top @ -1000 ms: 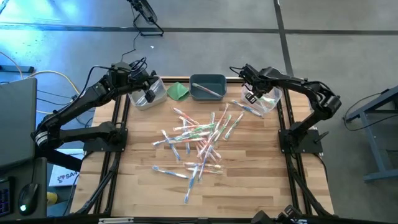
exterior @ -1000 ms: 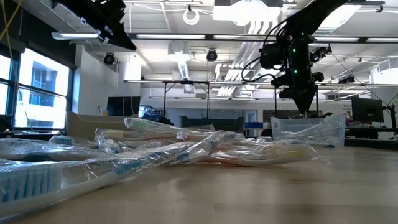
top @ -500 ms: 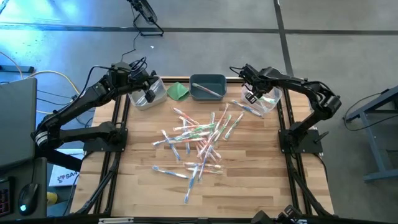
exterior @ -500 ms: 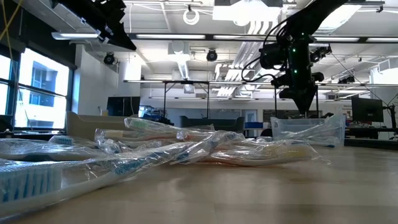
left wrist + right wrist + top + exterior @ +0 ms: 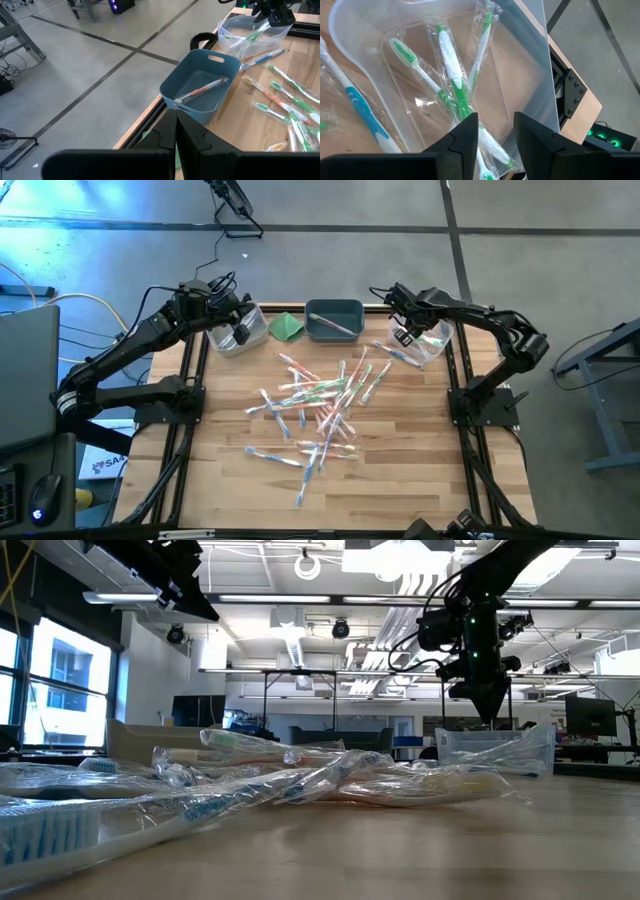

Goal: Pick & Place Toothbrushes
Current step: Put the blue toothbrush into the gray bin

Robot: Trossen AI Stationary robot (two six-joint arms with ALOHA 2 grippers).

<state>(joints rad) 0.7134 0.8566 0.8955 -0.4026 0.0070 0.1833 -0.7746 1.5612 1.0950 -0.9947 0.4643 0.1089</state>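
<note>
Right end effector [image 5: 405, 337] over clear bin [image 5: 432, 345], fingers parted, holding nothing; drop step. Left end effector [image 5: 240, 333] closed, empty, idle. Next: fetch toothbrush from pile [image 5: 318, 408] on table [image 5: 400, 450].

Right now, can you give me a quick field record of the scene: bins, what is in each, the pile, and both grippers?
right bin: clear, holds green toothbrushes
middle bin: blue, one orange toothbrush inside
left bin: clear, contents hidden by arm
pile: many wrapped toothbrushes loose on table
green cloth: beside blue bin
right gripper: open, above right bin, holding nothing
left gripper: shut, over left bin
</note>
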